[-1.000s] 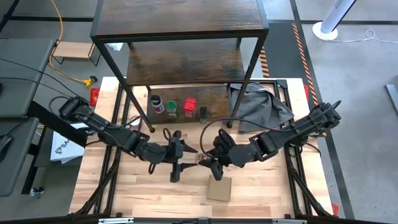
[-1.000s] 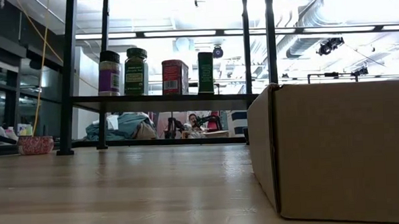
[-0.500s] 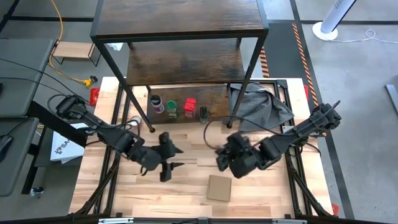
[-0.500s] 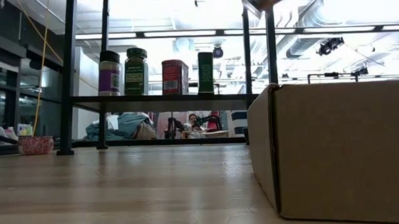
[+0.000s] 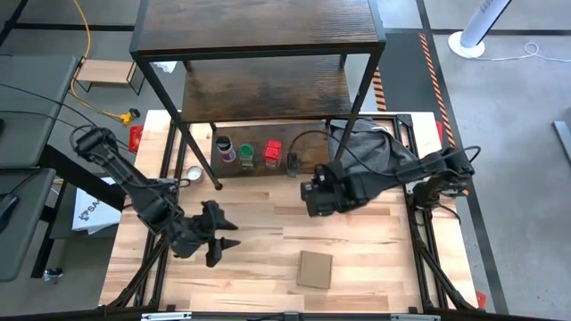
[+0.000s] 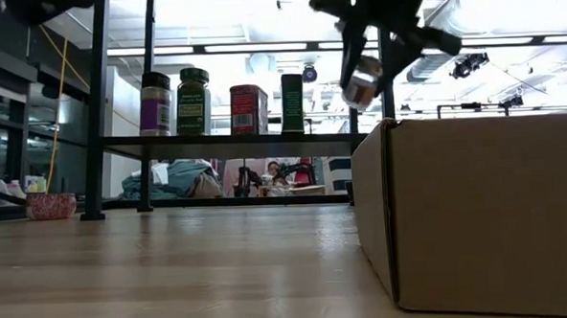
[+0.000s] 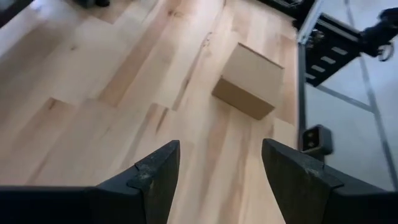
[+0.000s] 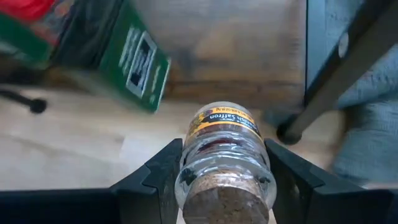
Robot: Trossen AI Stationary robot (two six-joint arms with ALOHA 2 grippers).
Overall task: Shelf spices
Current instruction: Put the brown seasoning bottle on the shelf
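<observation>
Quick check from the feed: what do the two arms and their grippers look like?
Both arms are dark, jointed and slim, each trailing a thin black looping cable. The left gripper and right gripper each have two matte black, angular, wedge-shaped fingers. No markings are visible.

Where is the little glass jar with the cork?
The saffron jar is held in the right claw, above the table just in front of the shelf's bottom board, near the dark green spice box.
</observation>
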